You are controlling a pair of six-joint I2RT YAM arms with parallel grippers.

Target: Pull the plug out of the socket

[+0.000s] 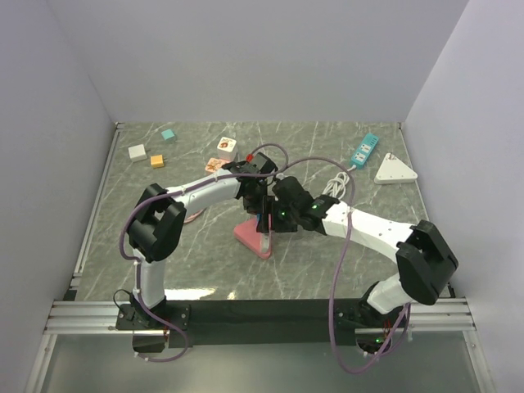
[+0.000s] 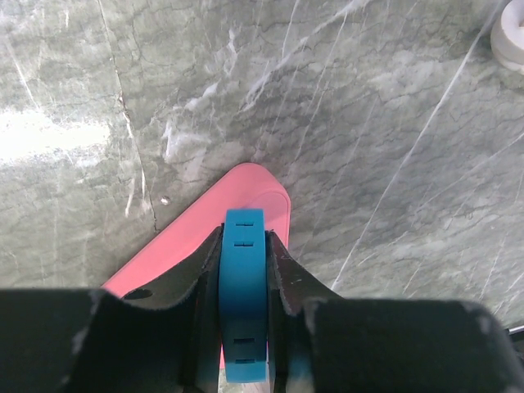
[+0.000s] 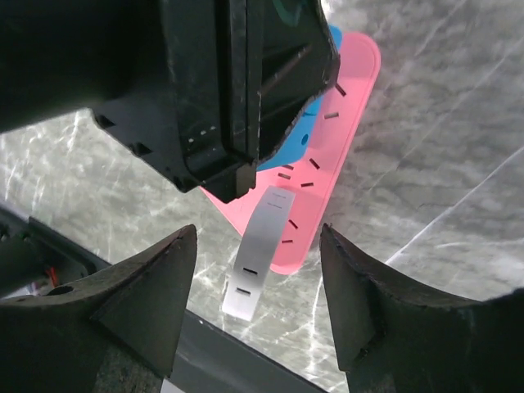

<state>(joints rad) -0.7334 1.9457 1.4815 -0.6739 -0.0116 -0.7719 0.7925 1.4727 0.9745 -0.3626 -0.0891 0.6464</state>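
The left gripper [image 2: 244, 239] is clenching the single blue plug [image 2: 243, 311], one black finger pressing on each flat side. The plug's long axis is running straight along the fingers, its squared end poking just past the fingertips and pointing ahead. One pink socket [image 2: 255, 195] is lying flat directly beneath those fingertips, its rounded end angling ahead and slightly to the gripper's right. Whether the plug's pins are sitting in the socket cannot be told. The right gripper [image 3: 258, 232] is hanging released, its two fingers spread wide. Between them one pale grey slotted strip [image 3: 257, 250] is lying lengthwise along the socket's near end and overhanging its edge. The left gripper's black body is filling the space just ahead and to the left. Bare marble table [image 2: 385, 155] is stretching ahead of and to both sides of the left gripper. From above, the socket is sitting mid-table, well apart from the side walls, one teal power strip [image 1: 365, 149] and one white triangle [image 1: 395, 169].
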